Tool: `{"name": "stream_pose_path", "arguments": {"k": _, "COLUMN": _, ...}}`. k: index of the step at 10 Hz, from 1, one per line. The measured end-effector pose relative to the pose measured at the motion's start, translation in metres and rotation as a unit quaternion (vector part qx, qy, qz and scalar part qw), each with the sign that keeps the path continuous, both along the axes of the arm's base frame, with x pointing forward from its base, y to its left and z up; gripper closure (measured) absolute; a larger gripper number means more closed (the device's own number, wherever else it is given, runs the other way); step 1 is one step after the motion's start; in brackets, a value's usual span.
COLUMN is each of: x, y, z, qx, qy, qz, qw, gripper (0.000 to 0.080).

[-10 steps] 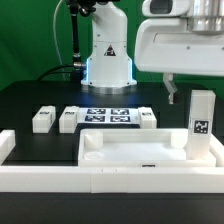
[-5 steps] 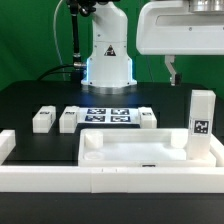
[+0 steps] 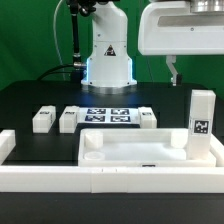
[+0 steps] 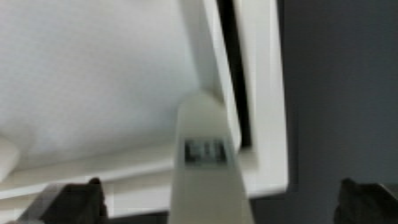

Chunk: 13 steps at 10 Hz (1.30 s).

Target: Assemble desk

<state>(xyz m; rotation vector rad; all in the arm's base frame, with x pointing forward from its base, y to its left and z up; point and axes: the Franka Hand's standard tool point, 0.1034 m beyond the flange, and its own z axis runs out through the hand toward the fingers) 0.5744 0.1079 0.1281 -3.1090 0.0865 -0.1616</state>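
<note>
The white tabletop panel (image 3: 135, 150) lies rim-up at the front centre. One white leg (image 3: 202, 120) with a tag stands upright at the panel's corner on the exterior view's right. Three more legs (image 3: 42, 118) (image 3: 68, 118) (image 3: 148, 118) lie behind the panel. My gripper (image 3: 196, 70) hangs above the upright leg and clear of it, with one fingertip (image 3: 172, 78) showing. In the wrist view my gripper (image 4: 222, 205) is open and empty. Its dark fingertips (image 4: 80, 200) are wide apart on either side of the leg (image 4: 210, 160), which stands below on the panel (image 4: 107, 90).
The marker board (image 3: 108, 115) lies flat between the loose legs, in front of the robot base (image 3: 108, 60). Low white border rails (image 3: 110, 178) run along the front and the sides. Black table (image 4: 338, 80) shows beside the panel.
My gripper has shifted a little near the upright leg's top. The leg stays standing on the panel. Nothing else moved.
</note>
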Motion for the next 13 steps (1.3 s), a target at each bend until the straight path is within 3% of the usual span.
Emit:
{"name": "stream_pose_path", "arguments": {"k": 1, "x": -0.009, "y": -0.002, "z": -0.005, "qx": 0.002, "qy": -0.006, "qz": -0.005, "qw": 1.0, "gripper": 0.015}}
{"name": "stream_pose_path", "arguments": {"k": 5, "x": -0.011, "y": -0.004, "z": -0.006, "qx": 0.0, "qy": -0.009, "qz": 0.011, "qw": 1.0, "gripper": 0.015}}
{"name": "stream_pose_path", "arguments": {"k": 8, "x": -0.065, "y": -0.036, "z": -0.036, "qx": -0.004, "qy": -0.012, "qz": 0.027, "qw": 1.0, "gripper": 0.015}}
{"name": "stream_pose_path", "arguments": {"k": 12, "x": -0.066, "y": -0.039, "z": -0.038, "qx": -0.003, "qy": -0.011, "qz": 0.024, "qw": 1.0, "gripper": 0.015}}
{"name": "stream_pose_path", "arguments": {"k": 13, "x": -0.068, "y": -0.051, "z": -0.041, "qx": 0.006, "qy": 0.0, "qz": 0.003, "qw": 1.0, "gripper": 0.015}}
